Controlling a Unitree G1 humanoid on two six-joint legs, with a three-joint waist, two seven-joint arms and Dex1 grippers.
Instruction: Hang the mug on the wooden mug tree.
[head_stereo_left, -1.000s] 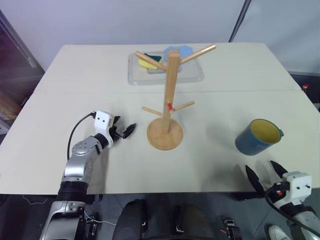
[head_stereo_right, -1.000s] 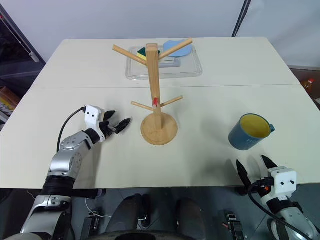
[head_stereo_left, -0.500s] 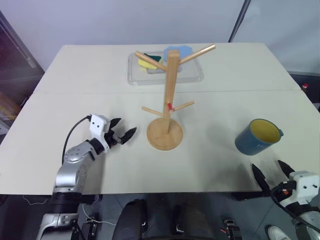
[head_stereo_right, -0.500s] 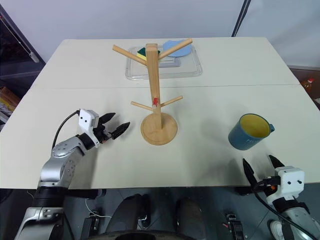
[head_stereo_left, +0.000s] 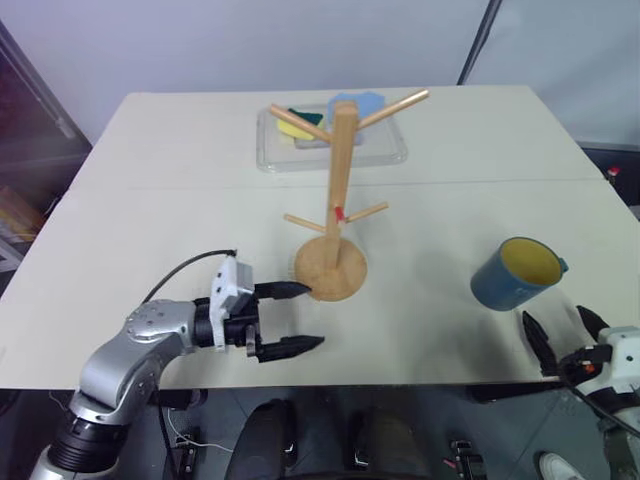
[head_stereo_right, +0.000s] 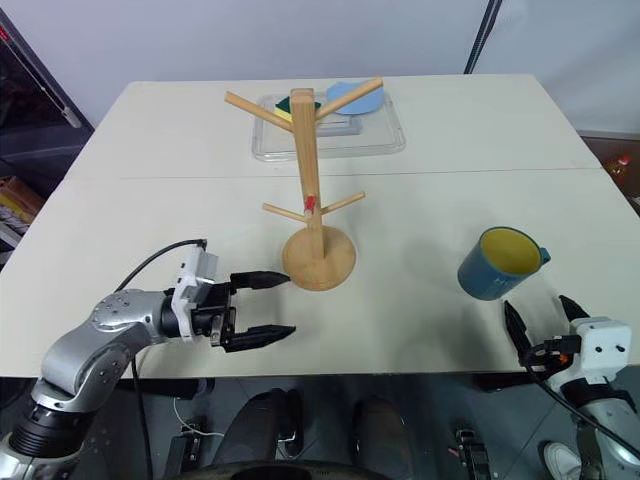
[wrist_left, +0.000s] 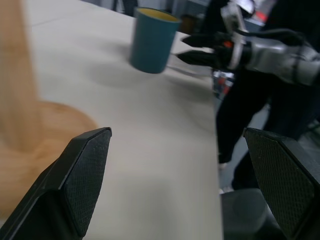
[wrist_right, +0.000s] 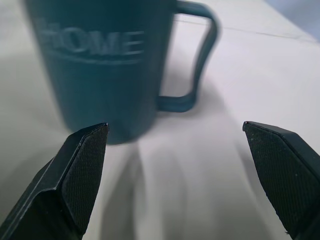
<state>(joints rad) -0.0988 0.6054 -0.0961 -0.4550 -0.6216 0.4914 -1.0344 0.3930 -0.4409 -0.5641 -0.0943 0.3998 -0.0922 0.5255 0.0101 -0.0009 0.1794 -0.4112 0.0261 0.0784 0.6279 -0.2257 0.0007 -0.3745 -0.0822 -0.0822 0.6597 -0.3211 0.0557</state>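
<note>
left gripper (head_stereo_left: 292, 318) swung toward wooden mug tree (head_stereo_left: 335, 190), overlapping its base.

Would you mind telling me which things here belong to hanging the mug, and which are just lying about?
For the job:
- mug, standing on the table
- wooden mug tree
- right hand, open, just short of the mug

Lying about:
- clear tray holding coloured pieces, behind the tree

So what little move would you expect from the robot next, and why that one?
Probably the right gripper should ease forward toward the blue-grey ceramic mug. The mug stands upright on the table, apart from the light wooden mug tree, whose pegs are bare. That gripper is open and empty just short of the mug, and its wrist view shows the handle ahead.
</note>
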